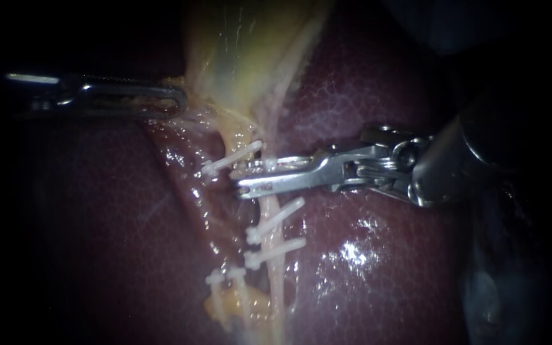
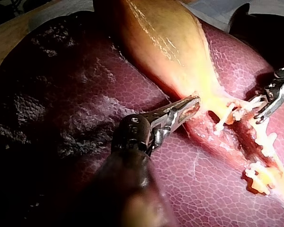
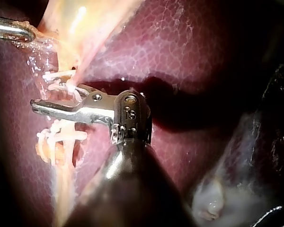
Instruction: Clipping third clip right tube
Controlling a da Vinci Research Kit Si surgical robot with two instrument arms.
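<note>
The right tube (image 1: 278, 281) runs pale down over the liver (image 1: 365, 255), below the yellow gallbladder (image 1: 237, 51). Two white clips (image 1: 276, 216) (image 1: 275, 250) cross it. Just above them my right instrument (image 1: 245, 180) reaches in; its jaws straddle the tube a little apart, with a white clip (image 1: 269, 163) held between them. In the right wrist view the same jaws (image 3: 49, 101) bracket the tube. My left instrument (image 1: 177, 102) is shut on the gallbladder's lower edge (image 2: 191, 104) and holds it off to the left.
The left tube (image 1: 241, 297) beside it carries three white clips (image 1: 231, 160) (image 1: 225, 276). Wet, glistening liver surrounds the tubes. A dark fold (image 1: 487, 287) lies at the right edge, behind my right instrument's shaft (image 1: 442, 166).
</note>
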